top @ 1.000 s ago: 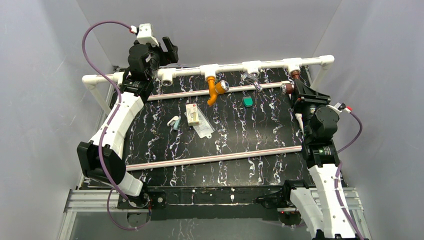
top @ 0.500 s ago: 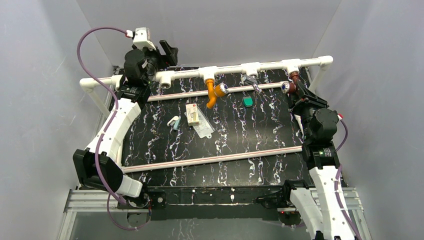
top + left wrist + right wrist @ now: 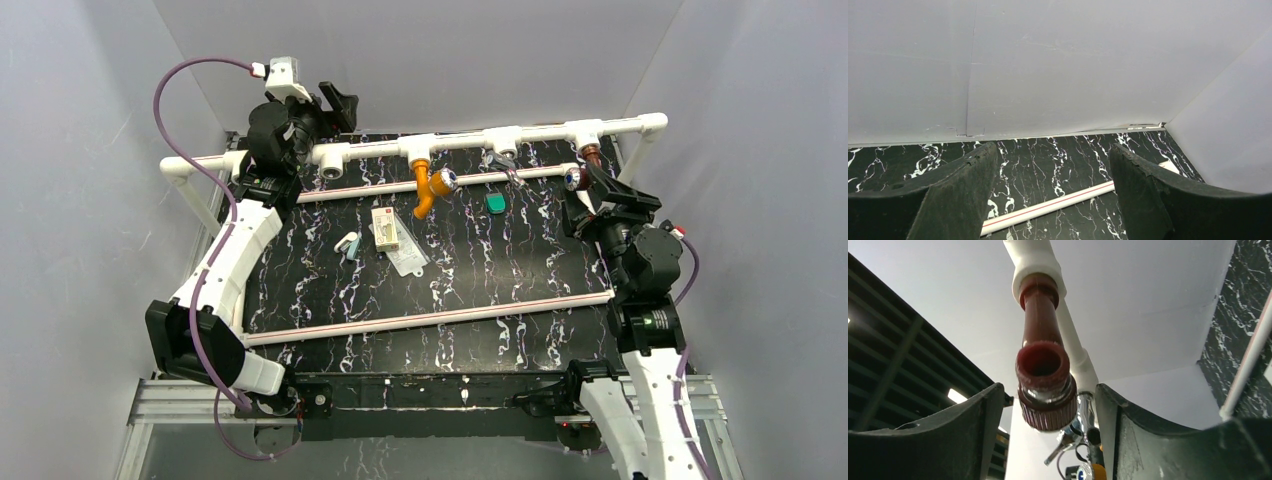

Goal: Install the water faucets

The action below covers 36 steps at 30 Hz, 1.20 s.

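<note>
Hanging lengthwise from its tee [image 3: 1034,265], brown faucet [image 3: 1042,360] lay ungripped between parted jaws of right end effector [image 3: 1048,390]; left end effector [image 3: 1053,147], likewise parted, well apart.

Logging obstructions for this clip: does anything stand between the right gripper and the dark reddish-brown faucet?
Nothing visible does. The right gripper stands open with the reddish-brown faucet directly between its fingers, a gap on each side, and the faucet's top sits in the white tee fitting.

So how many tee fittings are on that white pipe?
5 along the back pipe: leftmost tee partly hidden behind the left gripper, open second tee, third tee with the orange faucet, fourth tee, rightmost tee with the reddish-brown faucet.
</note>
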Available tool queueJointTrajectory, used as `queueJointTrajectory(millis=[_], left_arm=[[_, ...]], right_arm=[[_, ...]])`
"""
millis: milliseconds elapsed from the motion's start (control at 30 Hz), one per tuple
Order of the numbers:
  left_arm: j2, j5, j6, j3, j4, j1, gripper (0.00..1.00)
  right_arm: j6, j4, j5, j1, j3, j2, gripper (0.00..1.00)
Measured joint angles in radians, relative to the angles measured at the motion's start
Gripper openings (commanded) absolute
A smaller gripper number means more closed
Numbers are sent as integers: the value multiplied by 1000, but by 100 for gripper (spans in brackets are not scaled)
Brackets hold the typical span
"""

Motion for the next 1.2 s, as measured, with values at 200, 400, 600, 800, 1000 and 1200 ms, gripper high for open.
queueJointTrajectory(millis=[200,400,600,800,1000,1200], left_arm=[[0,5,-6,-1,2,0,79],[-1,5,-7,-2,3,1,79],[0,7,-7,-2,5,1,79],[0,14,-8,-2,5,3,79],[0,17,-11,-2,5,3,79],[3,24,-16,-2,5,7,79]], right_arm=[[-98,-69,-30,0,3,-70,84],[-278,-156,-51,0,49,-136,85],[-612,-246,-119,0,163,-127,85],[-1037,-330,-187,0,240,-116,83],[-1480,-404,-212,0,328,-57,81],[-1898,-411,-162,21,330,-51,81]])
